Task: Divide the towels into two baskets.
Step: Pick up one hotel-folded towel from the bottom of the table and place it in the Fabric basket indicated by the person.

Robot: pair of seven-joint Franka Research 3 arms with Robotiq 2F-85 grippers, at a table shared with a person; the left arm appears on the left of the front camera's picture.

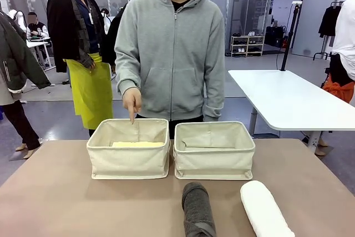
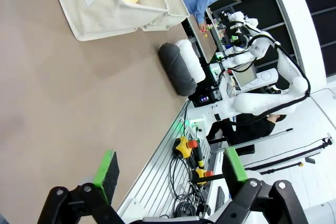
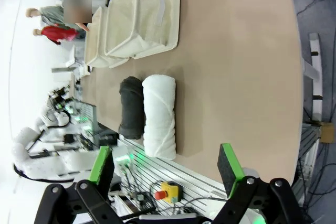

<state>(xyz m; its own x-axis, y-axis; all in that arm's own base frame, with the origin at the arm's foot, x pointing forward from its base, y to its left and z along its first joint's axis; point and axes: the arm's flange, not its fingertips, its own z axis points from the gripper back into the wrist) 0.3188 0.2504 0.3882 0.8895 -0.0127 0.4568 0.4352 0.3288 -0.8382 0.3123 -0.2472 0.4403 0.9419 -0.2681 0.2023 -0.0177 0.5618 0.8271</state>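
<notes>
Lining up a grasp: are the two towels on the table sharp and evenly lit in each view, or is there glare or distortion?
Front view: soft even light, no glare; dark grey towel and white towel sharp, cut off by the bottom edge. Left wrist view: rolled sideways, wide-angle bend, both small but clear. Right wrist view: both sharp; background at left washed out white.

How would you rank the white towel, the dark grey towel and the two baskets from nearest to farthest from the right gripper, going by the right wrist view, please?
From the right gripper, which is open:
1. White towel, lying just ahead of it.
2. Dark grey towel, alongside the white one, off to the side.
3. Nearer basket, beyond both towels.
4. Farther basket, next to that one.
</notes>
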